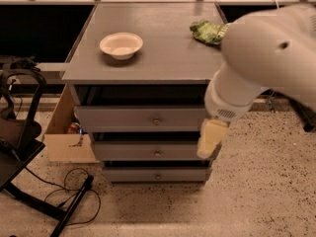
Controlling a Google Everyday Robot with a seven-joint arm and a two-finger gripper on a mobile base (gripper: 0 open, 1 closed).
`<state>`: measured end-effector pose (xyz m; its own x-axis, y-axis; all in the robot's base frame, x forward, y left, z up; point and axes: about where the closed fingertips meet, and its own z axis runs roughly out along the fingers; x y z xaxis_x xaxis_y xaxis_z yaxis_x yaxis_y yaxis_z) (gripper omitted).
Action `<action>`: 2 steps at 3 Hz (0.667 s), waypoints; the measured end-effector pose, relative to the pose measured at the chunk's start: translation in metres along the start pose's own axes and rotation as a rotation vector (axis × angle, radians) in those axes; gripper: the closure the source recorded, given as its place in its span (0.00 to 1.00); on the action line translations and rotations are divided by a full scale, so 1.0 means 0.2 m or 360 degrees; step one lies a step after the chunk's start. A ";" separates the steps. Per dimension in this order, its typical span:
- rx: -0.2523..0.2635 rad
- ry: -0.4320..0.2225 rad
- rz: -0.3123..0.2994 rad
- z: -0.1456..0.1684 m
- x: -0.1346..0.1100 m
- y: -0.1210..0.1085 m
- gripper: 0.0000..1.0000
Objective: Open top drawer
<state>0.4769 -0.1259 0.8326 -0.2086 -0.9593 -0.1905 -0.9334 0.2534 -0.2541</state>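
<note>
The tool [211,139] hangs as a pale cream block below the bulky white arm [266,53], in front of the right end of the cabinet, where the top drawer [123,118] meets the drawer below [143,152]. Whether it is spread or pressed together I cannot tell; it shows as one mass and nothing is visibly in its grip. It sits low and to the right of the small round knob [156,121] at the middle of the top drawer's front, probably because the arm reaches in from that side and has to travel left and a little up to get to the knob.

The top drawer is the widest grey front, directly under the dark gap beneath the worktop [163,63], and it looks shut, roughly in line with the two fronts under it, the lowest [148,174] near the floor. The knob is the only handhold, so the pull has to start there and run straight out towards the camera.

On the worktop, a white bowl [121,45] and a green bag [206,31] rest well back from the front edge. A cardboard box [66,142] stands against the cabinet's left side
</note>
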 end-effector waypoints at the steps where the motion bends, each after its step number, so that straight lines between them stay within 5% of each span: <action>1: -0.0038 0.0028 -0.0050 0.35 -0.11 0.04 0.00; 2: -0.0065 0.0064 -0.0100 0.61 -0.19 -0.02 0.00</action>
<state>0.5247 -0.0753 0.7261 -0.1601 -0.9775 -0.1370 -0.9560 0.1882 -0.2253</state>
